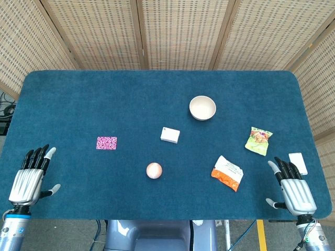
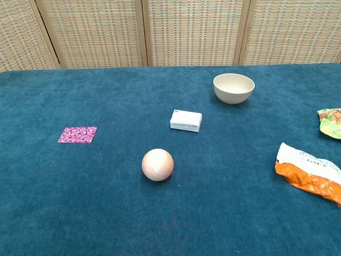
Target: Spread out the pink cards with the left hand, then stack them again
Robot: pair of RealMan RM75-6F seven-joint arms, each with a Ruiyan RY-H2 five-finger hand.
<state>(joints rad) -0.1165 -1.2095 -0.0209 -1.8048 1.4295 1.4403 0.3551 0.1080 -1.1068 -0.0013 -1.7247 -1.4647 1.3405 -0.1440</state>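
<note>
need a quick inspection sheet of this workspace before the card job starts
surface: dark blue felt-covered table, flat, nothing spilled.
job's things: stack of pink patterned cards, squared up, untouched, ahead and to the right of the left hand.
clutter: pinkish ball, small white box, cream bowl, orange and white snack packet, green snack packet, white card-like item beside the right hand.
hands: left hand and right hand both flat near the table's front edge, fingers apart, holding nothing.
cables: some seen below the front edge and at far left.
surroundings: woven wicker screen panels behind the table.
</note>
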